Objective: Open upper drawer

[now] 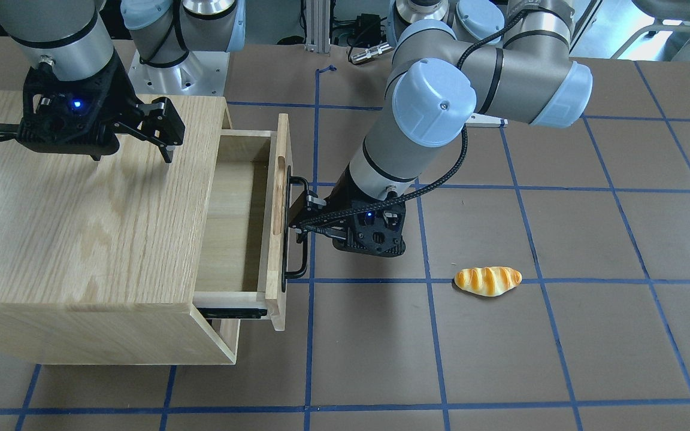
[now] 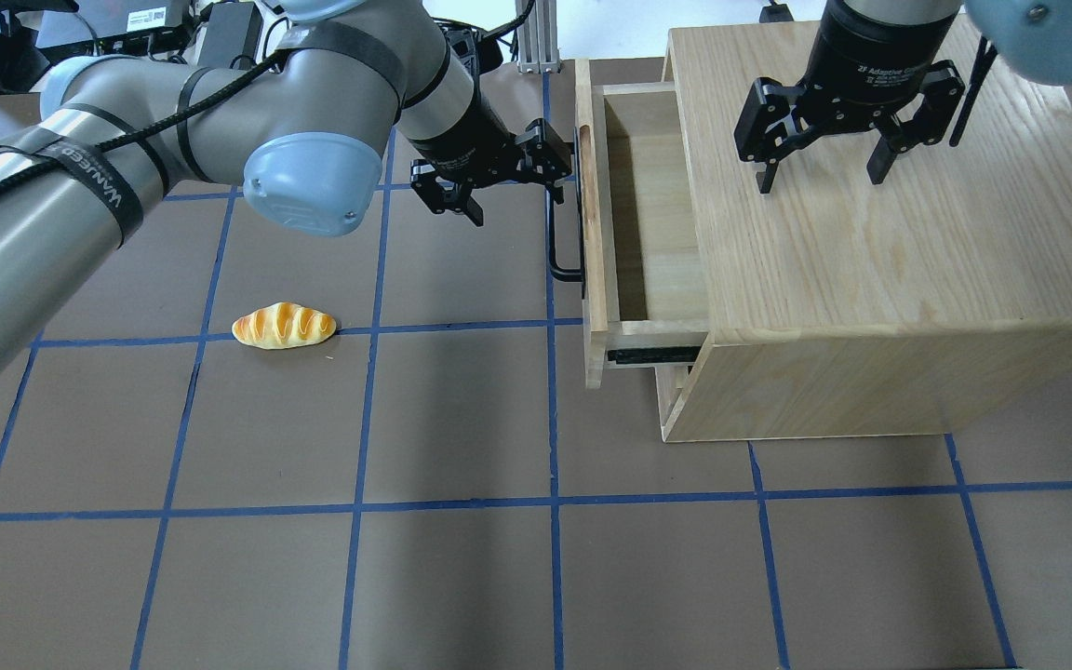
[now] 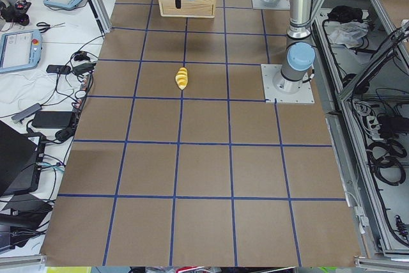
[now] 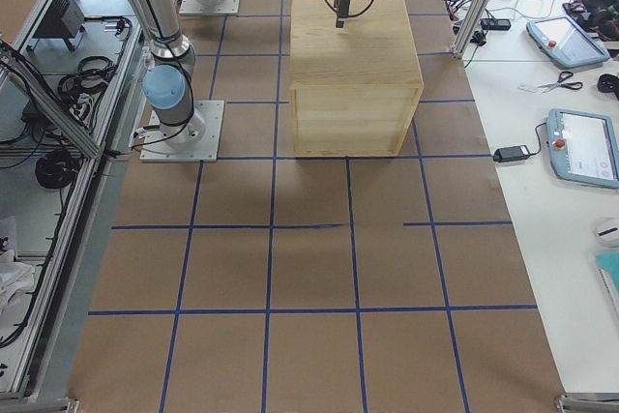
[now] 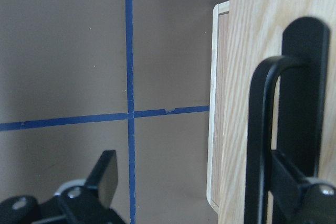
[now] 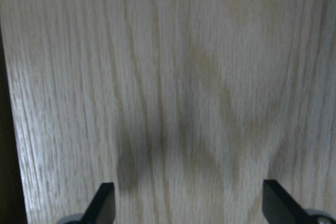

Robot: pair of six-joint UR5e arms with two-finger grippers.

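You see the upper drawer (image 2: 652, 242) pulled partly out of the cabinet (image 2: 871, 270) near the bench's right end. The left fingers (image 2: 463, 207) are spread wide, clamping nothing, one tucked behind the black handle (image 2: 555, 237). The right fingers (image 2: 880, 167) hang spread and empty above the cabinet top.

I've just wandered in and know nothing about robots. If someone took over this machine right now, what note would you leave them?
Left gripper: open, with one finger apparently hooked behind the black handle.
Right gripper: open, holding nothing, over the cabinet top.
Upper drawer: standing partway out of the cabinet; what shows of its inside is bare.
Bread roll: on the table, well apart from both.
Done: drawer is open a good way.
Left: probably decide if it should come out further, then free the left finger and back off.
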